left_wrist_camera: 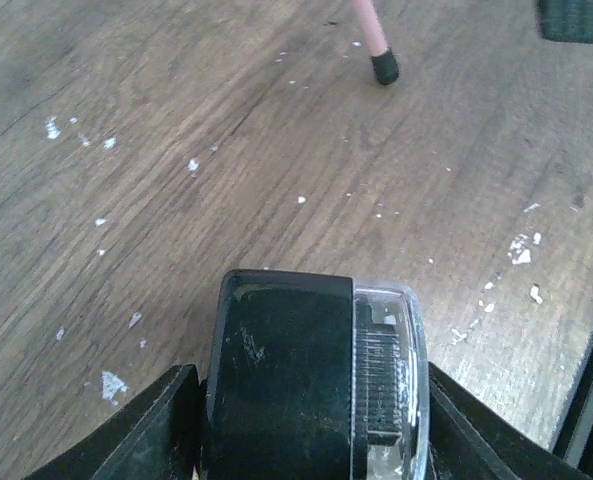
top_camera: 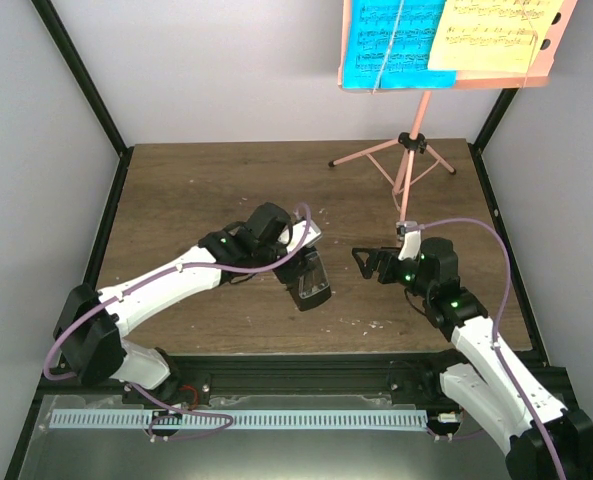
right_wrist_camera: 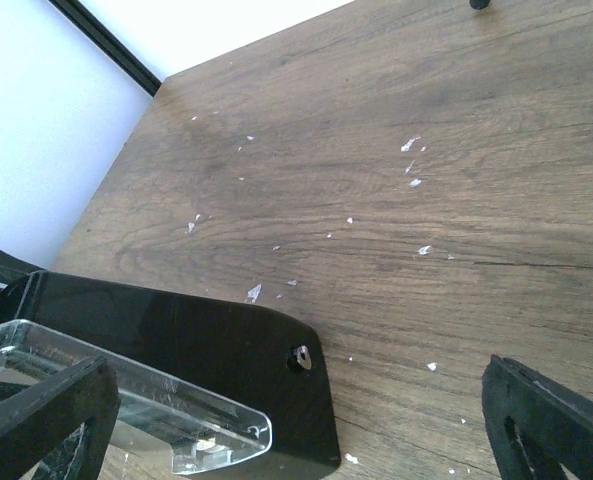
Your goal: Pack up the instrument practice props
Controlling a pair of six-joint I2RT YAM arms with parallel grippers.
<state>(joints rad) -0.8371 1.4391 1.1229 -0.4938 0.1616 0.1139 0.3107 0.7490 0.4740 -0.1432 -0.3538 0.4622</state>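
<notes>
Twice confirmed, in the wrist view and from overhead: found the left gripper (left_wrist_camera: 311,400) pinching the metronome (left_wrist_camera: 276,340), a black finger (left_wrist_camera: 161,425) laid against each flank with no gap showing. Found the right gripper (top_camera: 368,262) spread wide and holding nothing, just beside the metronome. Located the metronome at the middle of the table (top_camera: 196,190), between the two grippers, well apart from the pink music stand (top_camera: 476,80) at the far right. Judged the step in hand to be securing it for packing. Would have kept the squeeze square across the flanks and gentle on the clear cover (left_wrist_camera: 386,360), tested the hold, then raised it straight up, away from the right gripper. Could not tell whether it rested on the wood or hung clear of it. Read its long axis roughly in line with the left fingers, slanting far-left to near-right overhead; could not tell which end was the narrow top.
</notes>
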